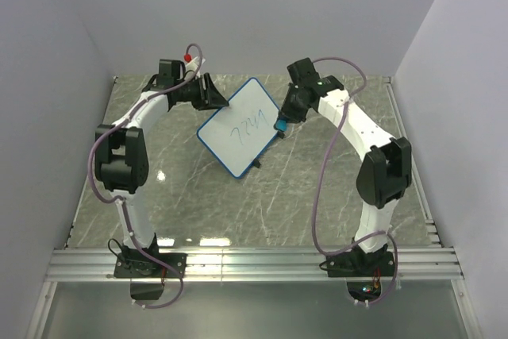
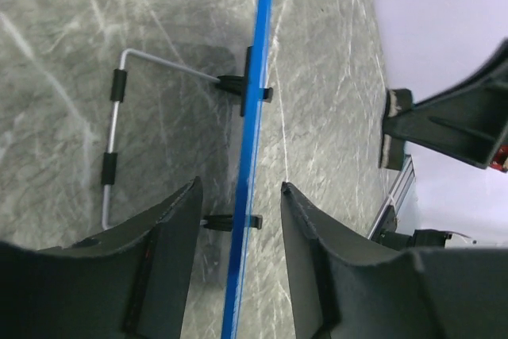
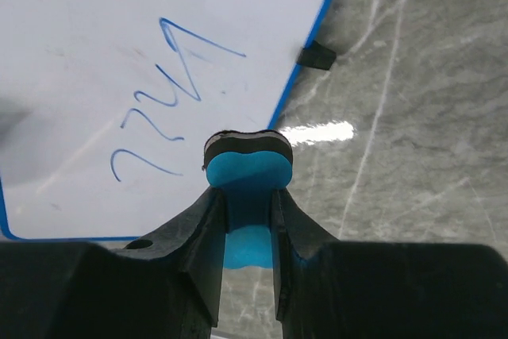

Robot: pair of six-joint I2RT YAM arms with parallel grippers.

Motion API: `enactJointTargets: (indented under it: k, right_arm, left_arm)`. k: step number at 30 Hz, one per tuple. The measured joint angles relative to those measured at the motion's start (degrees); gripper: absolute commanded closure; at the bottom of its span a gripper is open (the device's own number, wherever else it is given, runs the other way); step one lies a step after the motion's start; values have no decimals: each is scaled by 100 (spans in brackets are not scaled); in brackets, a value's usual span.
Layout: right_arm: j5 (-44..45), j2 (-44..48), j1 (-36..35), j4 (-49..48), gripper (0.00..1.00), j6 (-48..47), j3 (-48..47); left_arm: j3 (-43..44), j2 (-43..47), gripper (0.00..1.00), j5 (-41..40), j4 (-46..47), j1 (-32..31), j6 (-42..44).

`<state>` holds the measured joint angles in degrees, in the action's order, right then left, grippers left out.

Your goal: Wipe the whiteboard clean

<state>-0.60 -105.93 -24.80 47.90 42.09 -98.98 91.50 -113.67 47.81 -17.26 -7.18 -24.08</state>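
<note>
The whiteboard (image 1: 238, 126) stands tilted at the middle back of the table, white with a thin blue frame, bearing blue scribbles (image 3: 159, 109). My left gripper (image 1: 216, 94) is at its upper left edge. In the left wrist view the open fingers (image 2: 171, 236) straddle the board's blue edge (image 2: 255, 93) without touching it. My right gripper (image 1: 280, 123) is shut on a small blue eraser block (image 3: 248, 168) with a dark felt face, held at the board's right edge, just right of the scribbles. The board (image 3: 119, 37) fills the upper left of the right wrist view.
A wire stand (image 2: 115, 117) with black sleeves props the board from behind. Black feet (image 3: 317, 55) stick out of the frame. The table is grey marble (image 1: 317, 188). Aluminium rails (image 1: 254, 263) run along the near edge. White walls close in on three sides.
</note>
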Motion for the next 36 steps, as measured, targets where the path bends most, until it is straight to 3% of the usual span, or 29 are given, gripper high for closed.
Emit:
enactJointTargets:
  k: [6, 9, 14, 23, 36]
  right_arm:
    - [-98, -540, -118, 120, 100, 46, -748]
    - [-155, -811, -214, 136, 100, 74, -1174]
    - [-256, -1366, -501, 129, 100, 179, -2000]
    - [-354, -1818, -1091, -278, 100, 553, -2240]
    - [-170, -1694, -1294, -1333, 100, 1226, -866]
  left_arm:
    - [90, -114, 60, 103, -17, -131, 94]
    - [103, -208, 71, 111, -44, -155, 114]
    - [103, -269, 98, 170, -101, -155, 197]
    - [98, -269, 100, 223, -55, -155, 304]
    - [-2, -269, 100, 190, 46, -116, 341]
